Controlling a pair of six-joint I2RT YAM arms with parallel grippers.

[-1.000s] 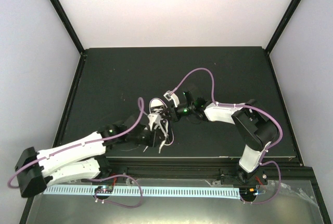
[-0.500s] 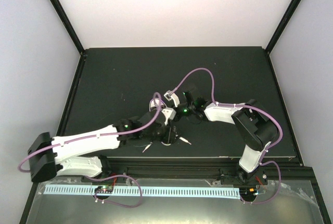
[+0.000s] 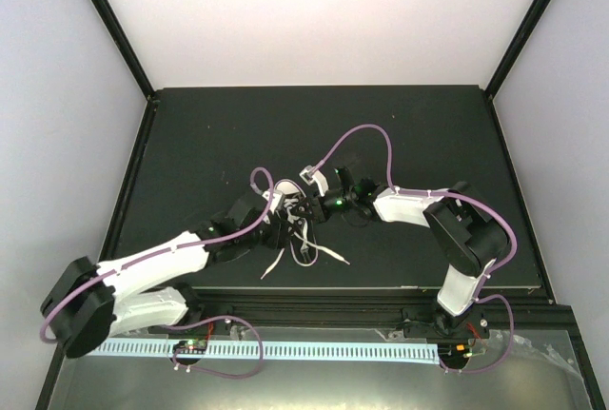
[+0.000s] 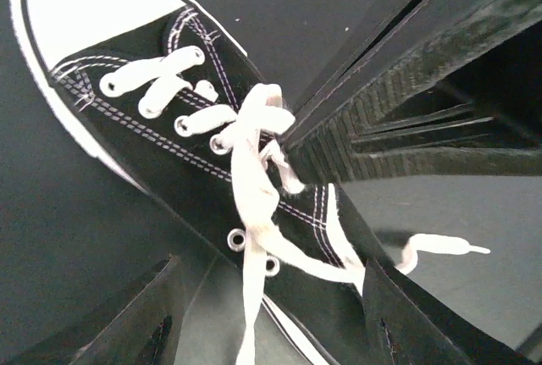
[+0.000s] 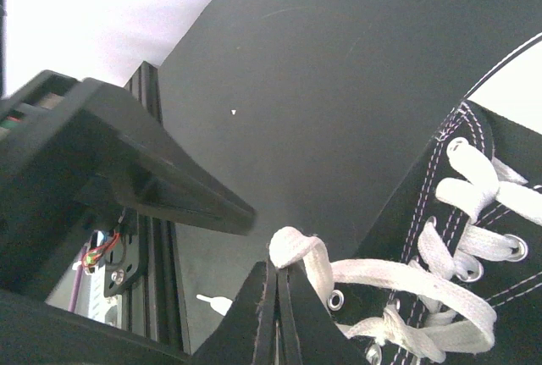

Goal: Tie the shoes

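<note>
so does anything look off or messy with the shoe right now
Nothing damaged or spilled. The shoe is untied: its laces trail loose across the mat toward the near edge. The right gripper is shut on a loop of lace, and the left gripper is open over the shoe.

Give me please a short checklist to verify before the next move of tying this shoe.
1. Grip: right claw shut on lace loop: ok.
2. Opening: left claw open: ok.
3. One lace strand between left claw's fingers: ok.
4. The shoe upright: ok.
5. Knot made: not ok, lace end lies loose on table.
6. Shoe resting flat on table: cannot tell.
</note>
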